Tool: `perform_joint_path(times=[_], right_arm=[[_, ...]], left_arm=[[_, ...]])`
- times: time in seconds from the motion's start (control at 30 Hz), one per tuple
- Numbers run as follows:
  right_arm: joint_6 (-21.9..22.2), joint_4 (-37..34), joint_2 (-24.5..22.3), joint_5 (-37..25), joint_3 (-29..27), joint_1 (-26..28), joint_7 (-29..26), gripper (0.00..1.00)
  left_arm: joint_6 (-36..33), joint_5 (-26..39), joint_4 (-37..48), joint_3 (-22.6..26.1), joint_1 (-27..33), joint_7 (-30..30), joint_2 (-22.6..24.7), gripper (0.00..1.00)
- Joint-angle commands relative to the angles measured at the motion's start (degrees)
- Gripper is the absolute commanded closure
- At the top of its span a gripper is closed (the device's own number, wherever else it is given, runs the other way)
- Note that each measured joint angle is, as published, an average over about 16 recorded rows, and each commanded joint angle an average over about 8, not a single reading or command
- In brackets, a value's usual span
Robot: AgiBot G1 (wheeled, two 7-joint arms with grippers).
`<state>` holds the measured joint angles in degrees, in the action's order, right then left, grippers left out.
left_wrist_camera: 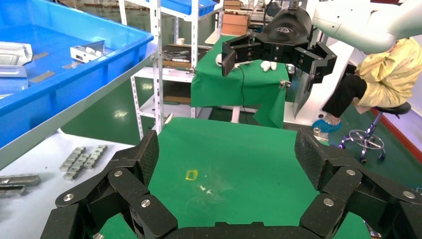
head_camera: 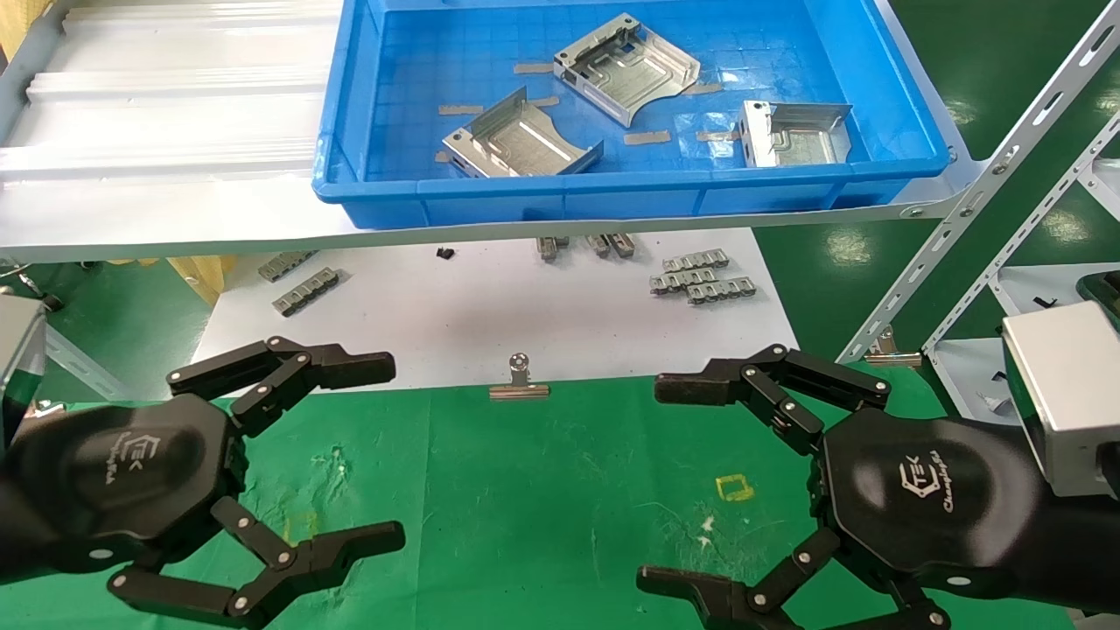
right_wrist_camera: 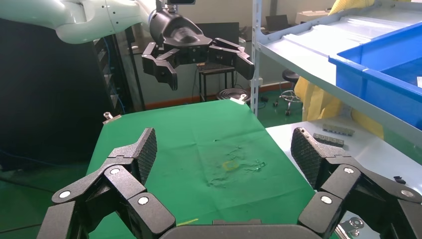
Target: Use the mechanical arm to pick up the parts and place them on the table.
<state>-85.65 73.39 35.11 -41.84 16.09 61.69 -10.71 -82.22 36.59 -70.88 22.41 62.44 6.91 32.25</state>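
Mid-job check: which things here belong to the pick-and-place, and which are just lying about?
Job:
- three silver parts, all in the blue bin
- green table, bare
- left gripper and right gripper, both open above the table

Lying about:
- grey clip strips on the white board
- tape strips in the bin
- binder clip
- yellow square mark

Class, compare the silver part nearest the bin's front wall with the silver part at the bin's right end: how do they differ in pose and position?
The front part lies toward the bin's left half, close to the front wall; the right-end part sits near the right wall. The front part is turned diagonally to the blue bin; the right-end part lies nearly square to it. Both are shiny stamped plates with bent-up walls, lying untouched in the bin.
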Motion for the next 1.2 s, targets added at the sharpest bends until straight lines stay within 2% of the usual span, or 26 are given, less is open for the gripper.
perform_joint_path(times=[0.03, 0.2, 0.47, 1.2], right_arm=[[0.00, 0.00, 0.00, 0.00, 0.00, 0.00, 0.00, 0.00], [0.00, 0.00, 0.00, 0.00, 0.00, 0.00, 0.00, 0.00], [0.00, 0.00, 0.00, 0.00, 0.00, 0.00, 0.00, 0.00], [-0.01, 0.02, -0.01, 0.00, -0.01, -0.02, -0.01, 0.00]], left_arm=[[0.00, 0.00, 0.00, 0.00, 0.00, 0.00, 0.00, 0.00], [0.00, 0.00, 0.00, 0.00, 0.00, 0.00, 0.00, 0.01], [0.00, 0.00, 0.00, 0.00, 0.00, 0.00, 0.00, 1.00], [0.00, 0.00, 0.00, 0.00, 0.00, 0.00, 0.00, 1.00]])
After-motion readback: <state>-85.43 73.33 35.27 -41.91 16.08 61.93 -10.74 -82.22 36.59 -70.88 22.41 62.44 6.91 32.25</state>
